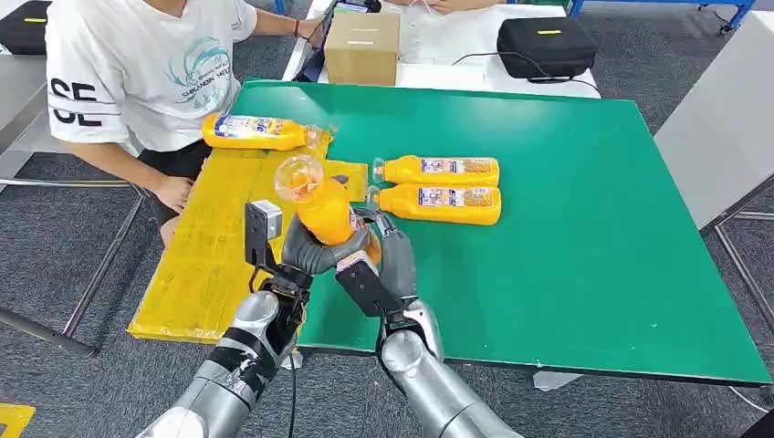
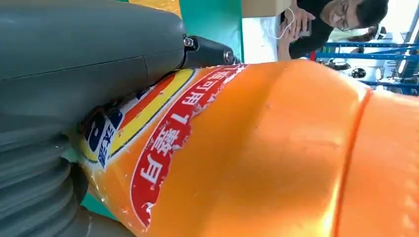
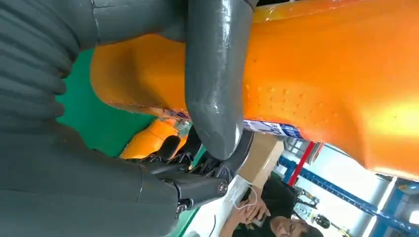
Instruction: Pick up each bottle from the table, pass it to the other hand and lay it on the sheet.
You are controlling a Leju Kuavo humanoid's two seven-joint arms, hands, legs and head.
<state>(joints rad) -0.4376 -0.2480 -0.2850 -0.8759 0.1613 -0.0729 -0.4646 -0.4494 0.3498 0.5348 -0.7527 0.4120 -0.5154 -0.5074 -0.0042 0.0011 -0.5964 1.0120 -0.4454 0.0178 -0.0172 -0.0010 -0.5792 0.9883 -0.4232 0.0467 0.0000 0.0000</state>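
Observation:
An orange bottle (image 1: 321,203) is held tilted above the table's front left, its clear cap end toward the yellow sheet (image 1: 196,265). My left hand (image 1: 315,251) wraps its lower body from the left, and my right hand (image 1: 392,260) grips it from the right. The left wrist view has the label and orange body (image 2: 276,148) against my left hand (image 2: 74,74). In the right wrist view my right hand (image 3: 212,79) lies with its thumb across the bottle (image 3: 336,74). Another bottle (image 1: 256,132) lies on the sheet's far end. Two bottles (image 1: 438,170) (image 1: 440,203) lie side by side on the green table (image 1: 593,228).
A person in a white T-shirt (image 1: 146,64) sits at the table's left, one hand (image 1: 172,193) near the sheet's edge. A cardboard box (image 1: 362,47) and a black case (image 1: 548,46) stand on the white table behind.

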